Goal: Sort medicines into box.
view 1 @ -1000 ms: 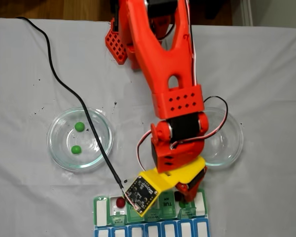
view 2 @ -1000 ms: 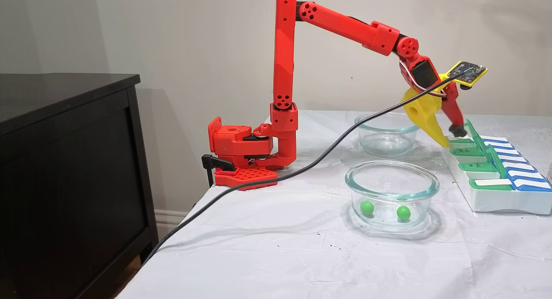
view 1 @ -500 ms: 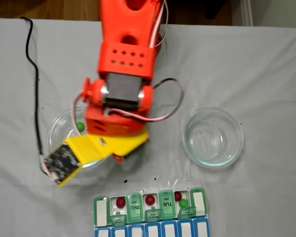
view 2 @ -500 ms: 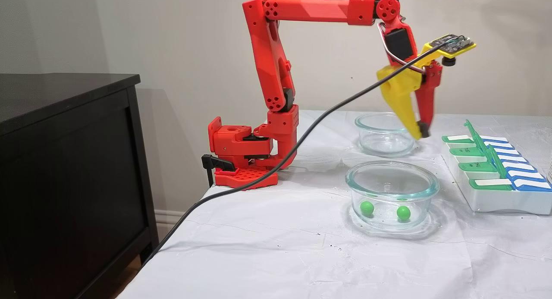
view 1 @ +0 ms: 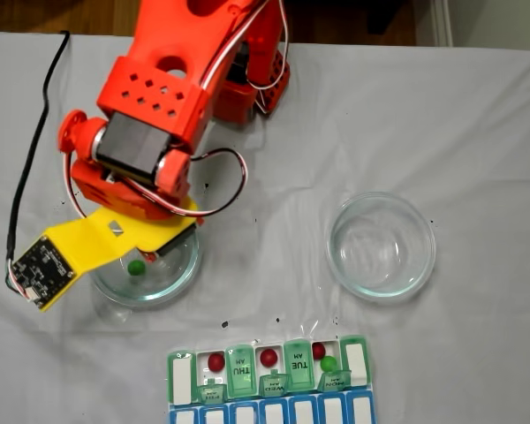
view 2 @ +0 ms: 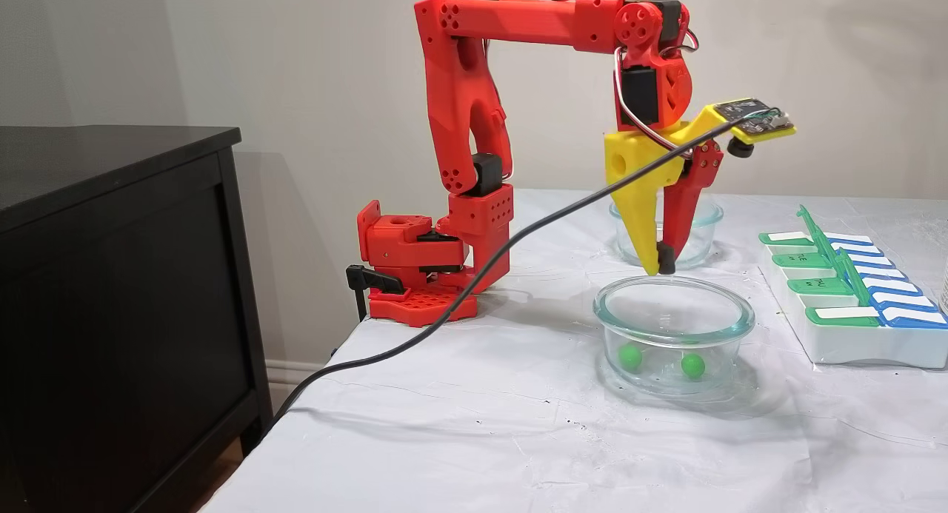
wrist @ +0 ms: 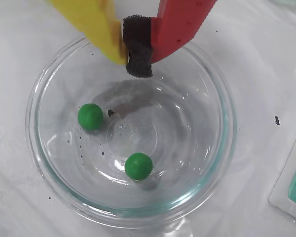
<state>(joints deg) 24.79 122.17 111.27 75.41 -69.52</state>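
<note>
With the gripper (wrist: 136, 54) pressed together and empty just above the glass bowl (wrist: 214, 163), the two green pills (wrist: 138, 166) inside look light, hard and rolly, so they're probably best pinched dead-centre across the middle.
</note>
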